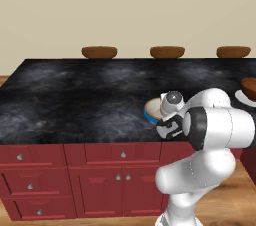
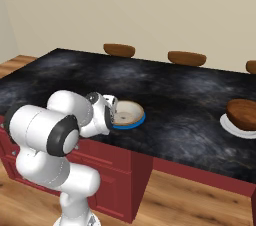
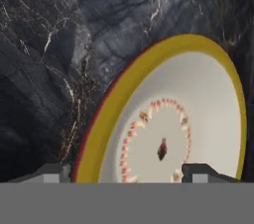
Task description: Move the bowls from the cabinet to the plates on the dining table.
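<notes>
While the cream bowl [image 2: 127,114] sits on the blue plate [image 2: 136,122] near the table's [image 1: 75,100] front edge, your hand [image 3: 128,171] hovers right over it with jaws spread and nothing held; the bowl is released. Its mate, the brown bowl [image 2: 243,113], rests on the white plate [image 2: 231,126] toward the table's right end, so both look delivered. If you must regrip, treat the cream bowl as rigid, glazed and likely slippery, light but chippable. Take it by the tan rim [image 3: 149,69], one finger inside, one outside, and lift straight.
</notes>
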Controlling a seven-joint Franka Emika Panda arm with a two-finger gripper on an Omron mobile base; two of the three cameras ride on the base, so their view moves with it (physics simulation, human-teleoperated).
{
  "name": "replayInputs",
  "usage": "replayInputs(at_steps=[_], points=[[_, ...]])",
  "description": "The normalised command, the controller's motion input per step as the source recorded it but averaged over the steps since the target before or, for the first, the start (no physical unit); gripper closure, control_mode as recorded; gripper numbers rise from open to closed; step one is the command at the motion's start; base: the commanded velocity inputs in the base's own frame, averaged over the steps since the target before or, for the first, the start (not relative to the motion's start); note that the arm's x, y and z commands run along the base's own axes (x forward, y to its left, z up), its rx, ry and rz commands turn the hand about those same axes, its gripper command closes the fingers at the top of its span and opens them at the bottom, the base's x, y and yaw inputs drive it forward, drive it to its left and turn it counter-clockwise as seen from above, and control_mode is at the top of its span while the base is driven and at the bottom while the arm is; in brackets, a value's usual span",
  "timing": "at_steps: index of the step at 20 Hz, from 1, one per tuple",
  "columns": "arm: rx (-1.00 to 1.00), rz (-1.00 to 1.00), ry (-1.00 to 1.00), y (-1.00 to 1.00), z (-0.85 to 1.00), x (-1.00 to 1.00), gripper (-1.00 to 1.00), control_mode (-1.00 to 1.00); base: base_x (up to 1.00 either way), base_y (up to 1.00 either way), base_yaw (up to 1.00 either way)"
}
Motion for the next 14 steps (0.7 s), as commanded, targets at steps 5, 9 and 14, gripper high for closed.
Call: replayInputs(at_steps=[5,9,14], points=[[0.02,0.00,0.05,0.00,0.53,-0.01,-1.00,-1.00,0.00,0.00,0.00],[0.03,0.00,0.09,0.00,0.61,-0.14,-1.00,-1.00,0.00,0.00,0.00],[0.03,0.00,0.12,0.00,0.69,-0.15,-1.00,-1.00,0.00,0.00,0.00]])
